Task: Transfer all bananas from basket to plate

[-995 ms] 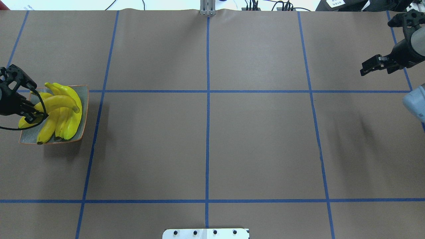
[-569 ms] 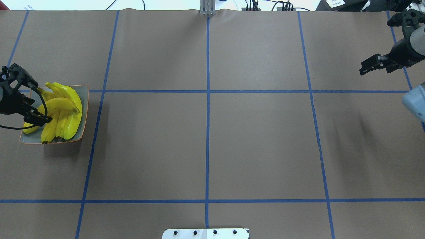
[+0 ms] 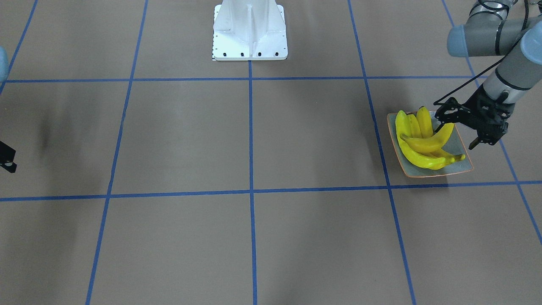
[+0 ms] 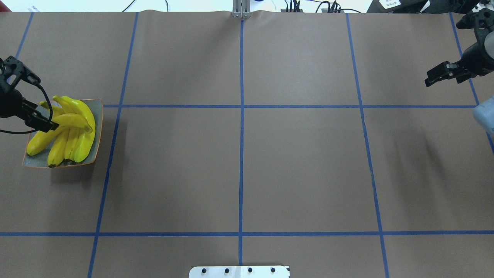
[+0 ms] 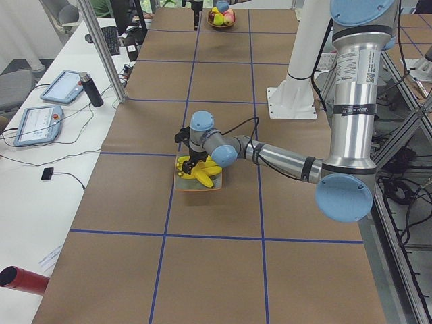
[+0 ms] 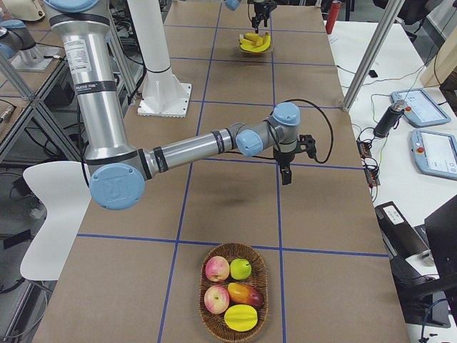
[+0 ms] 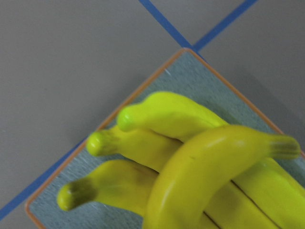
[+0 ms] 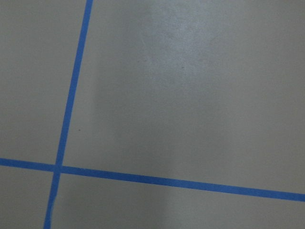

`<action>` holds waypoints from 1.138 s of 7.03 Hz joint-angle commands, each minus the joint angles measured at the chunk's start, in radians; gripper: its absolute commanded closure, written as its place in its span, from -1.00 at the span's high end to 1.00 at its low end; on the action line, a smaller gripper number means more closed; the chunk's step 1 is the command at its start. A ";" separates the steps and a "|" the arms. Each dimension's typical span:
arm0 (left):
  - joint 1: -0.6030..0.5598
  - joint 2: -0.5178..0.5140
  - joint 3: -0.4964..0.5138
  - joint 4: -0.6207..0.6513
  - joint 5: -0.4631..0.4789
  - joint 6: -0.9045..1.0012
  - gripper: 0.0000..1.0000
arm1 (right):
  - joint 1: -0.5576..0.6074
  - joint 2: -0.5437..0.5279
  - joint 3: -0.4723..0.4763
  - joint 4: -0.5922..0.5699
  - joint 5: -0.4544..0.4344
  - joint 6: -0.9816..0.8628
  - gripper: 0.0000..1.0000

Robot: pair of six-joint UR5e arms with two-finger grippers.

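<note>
Several yellow bananas (image 4: 71,131) lie piled on the grey-green plate (image 4: 98,112) at the table's far left, one lying crosswise on top. They also show in the front view (image 3: 423,144) and fill the left wrist view (image 7: 214,162). My left gripper (image 4: 40,121) hovers at the plate's outer edge next to the top banana's end. In the front view (image 3: 459,131) its fingers are spread and hold nothing. My right gripper (image 4: 430,79) hangs empty over bare table at the far right. It is open.
A wicker basket (image 6: 235,289) with apples and other fruit, no bananas in sight, stands at the table's right end. The robot's white base (image 3: 250,31) is at the middle of the near edge. Blue tape lines cross the brown table cover.
My left gripper has drawn back from the banana pile toward the table's far left corner, and the top banana now rests on the others. My right gripper has shifted slightly right.
</note>
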 commanded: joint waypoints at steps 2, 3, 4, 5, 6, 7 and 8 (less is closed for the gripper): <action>-0.122 -0.193 -0.095 0.512 0.006 0.079 1.00 | 0.165 0.003 -0.033 -0.214 -0.004 -0.309 0.99; -0.168 -0.206 -0.096 0.590 -0.001 0.079 1.00 | 0.213 -0.002 -0.039 -0.254 0.000 -0.358 0.99; -0.253 -0.204 -0.090 0.632 -0.004 0.082 1.00 | 0.260 -0.026 -0.041 -0.272 0.013 -0.377 0.99; -0.335 -0.200 -0.078 0.652 -0.005 0.170 1.00 | 0.290 -0.071 -0.042 -0.269 0.049 -0.444 0.99; -0.409 -0.206 -0.020 0.681 -0.049 0.244 1.00 | 0.340 -0.094 -0.060 -0.269 0.118 -0.489 0.99; -0.450 -0.183 0.026 0.674 -0.214 0.249 1.00 | 0.395 -0.137 -0.080 -0.262 0.141 -0.503 0.99; -0.484 -0.139 0.031 0.653 -0.256 0.249 1.00 | 0.419 -0.155 -0.081 -0.247 0.146 -0.492 0.99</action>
